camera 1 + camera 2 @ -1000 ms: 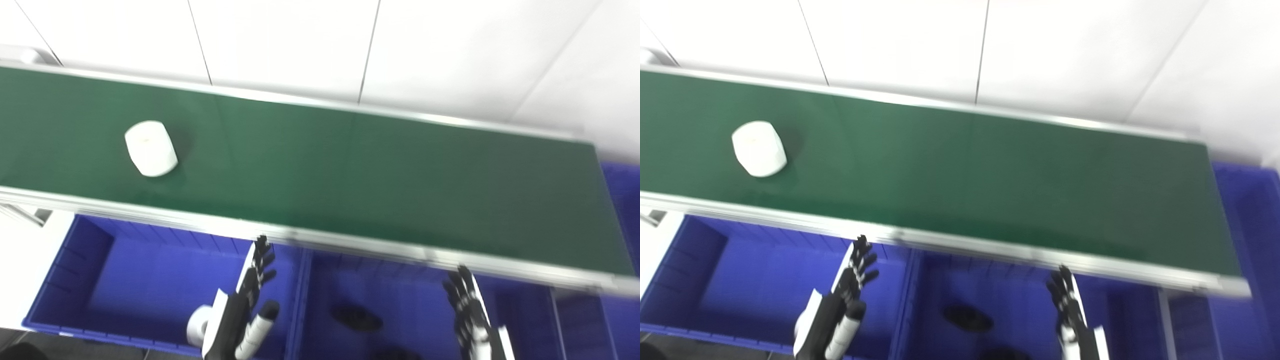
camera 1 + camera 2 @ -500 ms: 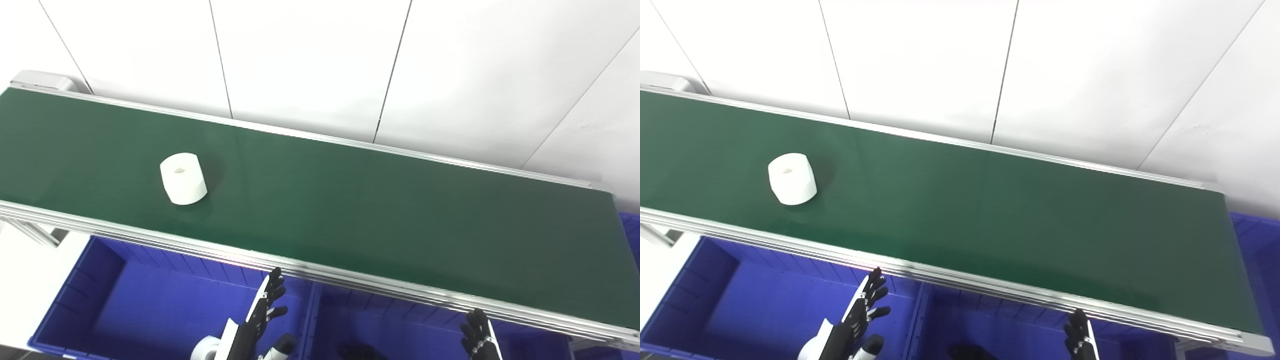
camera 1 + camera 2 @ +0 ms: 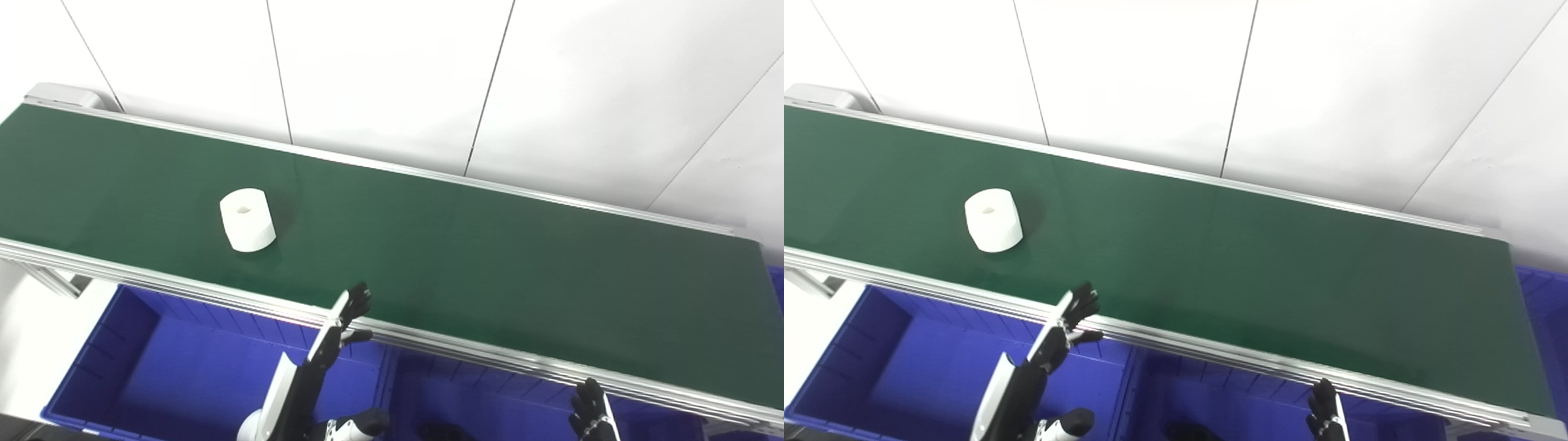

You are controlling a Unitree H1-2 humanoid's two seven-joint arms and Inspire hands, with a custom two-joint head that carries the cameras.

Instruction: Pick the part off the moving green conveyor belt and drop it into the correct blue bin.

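Part: a white, squat cylindrical part with a small hole in its top face. It stands upright on the green conveyor belt, in the left half, closer to the near rail than to the far one.
Likely handling: it looks like rigid plastic, probably light and stiff. The side wall seems smooth and faintly faceted, so it may slip under a weak pinch. It does not look fragile.
Where to hold: across the round side wall, fingers on one flank and thumb on the opposite one, low enough that it cannot tip. The top hole looks too small to be of use.
Left robot hand: the left robot hand is empty, fingers spread and extended, its tips at the belt's near rail. The part lies up and to the left of it on the belt, apart, with bare belt between them.
Right robot hand: of the right robot hand only the fingertips show at the bottom edge. They look spread, nothing is held, and the part is well apart from them.
Bins: a blue bin sits below the near rail on the left, and another blue bin beside it, with something dark inside, too cut off to identify.
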